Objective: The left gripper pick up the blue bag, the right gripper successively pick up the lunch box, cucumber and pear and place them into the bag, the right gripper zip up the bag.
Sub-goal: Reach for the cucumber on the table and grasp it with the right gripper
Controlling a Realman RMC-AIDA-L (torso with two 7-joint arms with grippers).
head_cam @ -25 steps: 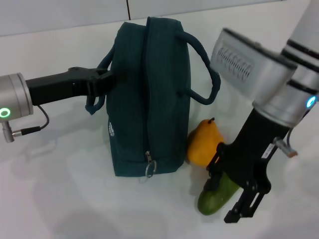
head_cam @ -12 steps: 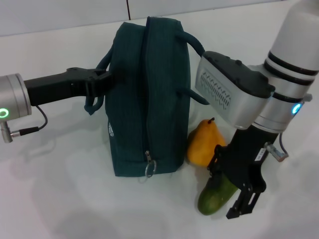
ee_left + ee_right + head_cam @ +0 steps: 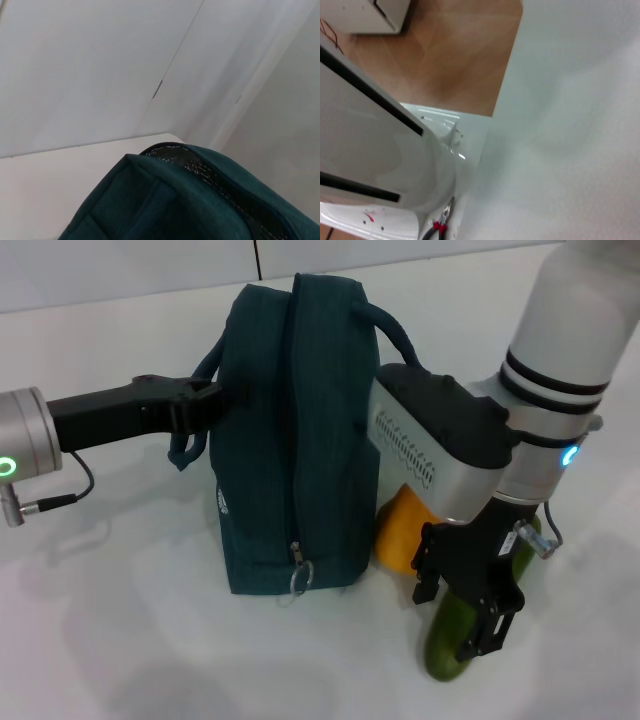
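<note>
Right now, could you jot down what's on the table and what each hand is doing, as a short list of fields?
blue bag: stands on the white table, zip open along its length
left hand: at the bag's handle on the bag's left side
right hand: down over the cucumber, fingers either side of it
cucumber: lies on the table right of the bag
pear: between bag and cucumber, partly hidden by the right arm
lunch box: not visible

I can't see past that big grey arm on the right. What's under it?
Under the right arm, the pear shows as an orange sliver beside the bag; its top is covered. The cucumber lies beneath the right gripper, mostly hidden.
</note>
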